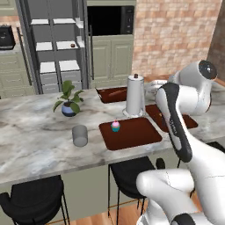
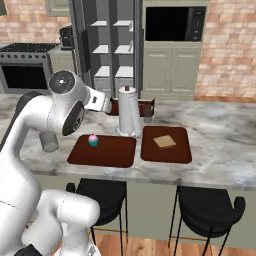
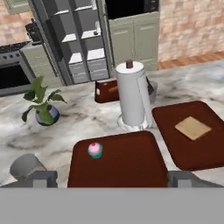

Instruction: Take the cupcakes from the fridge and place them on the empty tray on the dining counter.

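One cupcake [image 1: 115,126] [image 2: 93,140] [image 3: 95,149], with a teal wrapper and pink frosting, stands upright on the dark reddish-brown tray [image 1: 136,135] [image 2: 112,152] [image 3: 127,164] on the marble dining counter [image 1: 35,136] [image 2: 220,130]. My gripper [image 3: 113,181] hovers above the tray's near edge, open, its fingertips [image 3: 43,179] wide apart with nothing between them, clear of the cupcake. Behind the counter the grey fridge [image 1: 55,44] [image 2: 112,45] [image 3: 74,39] stands open, white shelves showing. A tiny dark item [image 1: 72,45] sits on one shelf, too small to identify.
A paper-towel roll [image 1: 135,94] [image 2: 128,111] [image 3: 132,94] stands just behind the tray. A second tray [image 2: 166,144] [image 3: 192,131] with tan food lies right of it, a third [image 1: 112,93] behind. A potted plant [image 1: 68,103] [image 3: 41,105] and a grey cup [image 1: 80,135] stand to the left. Black stools [image 2: 207,210] line the near side.
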Tool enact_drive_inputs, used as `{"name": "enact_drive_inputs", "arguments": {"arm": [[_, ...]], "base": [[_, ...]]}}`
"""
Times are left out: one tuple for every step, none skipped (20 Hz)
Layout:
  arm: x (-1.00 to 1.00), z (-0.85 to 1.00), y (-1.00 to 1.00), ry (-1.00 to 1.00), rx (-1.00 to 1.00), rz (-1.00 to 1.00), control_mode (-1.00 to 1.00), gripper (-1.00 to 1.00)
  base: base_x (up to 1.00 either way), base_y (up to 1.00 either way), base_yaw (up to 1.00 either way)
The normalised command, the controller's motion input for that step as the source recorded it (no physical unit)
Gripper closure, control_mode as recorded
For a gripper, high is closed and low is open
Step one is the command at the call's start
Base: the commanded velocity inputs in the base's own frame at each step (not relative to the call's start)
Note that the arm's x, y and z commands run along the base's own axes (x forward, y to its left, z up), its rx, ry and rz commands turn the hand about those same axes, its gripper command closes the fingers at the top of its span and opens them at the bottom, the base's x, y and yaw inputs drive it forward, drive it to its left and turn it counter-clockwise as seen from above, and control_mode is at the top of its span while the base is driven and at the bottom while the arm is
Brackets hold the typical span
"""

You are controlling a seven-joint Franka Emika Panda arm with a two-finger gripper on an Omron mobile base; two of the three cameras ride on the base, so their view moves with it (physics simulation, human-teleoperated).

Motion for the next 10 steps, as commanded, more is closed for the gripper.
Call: {"name": "enact_drive_inputs", "arguments": {"arm": [[-0.46,-0.21,-0.11,-0.42,0.00,-0.28,-1.00,-1.00],[-0.46,-0.18,-0.11,-0.45,0.00,-0.25,-1.00,-1.00],[-0.38,-0.13,0.00,-0.44,0.01,-0.22,-1.00,-1.00],[-0.33,-0.14,0.00,-0.42,0.00,-0.19,-1.00,-1.00],[-0.23,-0.13,0.00,-0.35,0.00,-0.14,-1.00,-1.00],[-0.22,-0.13,0.00,-0.34,0.00,-0.05,-1.00,-1.00],[-0.22,-0.12,-0.04,-0.32,0.04,0.00,-1.00,-1.00],[-0.23,-0.09,-0.09,-0.33,0.05,0.00,-1.00,-1.00],[-0.31,-0.03,-0.26,-0.32,0.08,0.00,-1.00,-1.00],[-0.21,0.00,-0.05,-0.26,0.05,0.03,-1.00,-1.00]], "base": [[0.00,0.00,0.00],[0.00,0.00,0.00],[0.00,0.00,0.00],[0.00,0.00,0.00],[0.00,0.00,0.00],[0.00,0.00,0.00],[0.00,0.00,0.00],[0.00,0.00,0.00],[0.00,0.00,0.00],[0.00,0.00,0.00]]}}
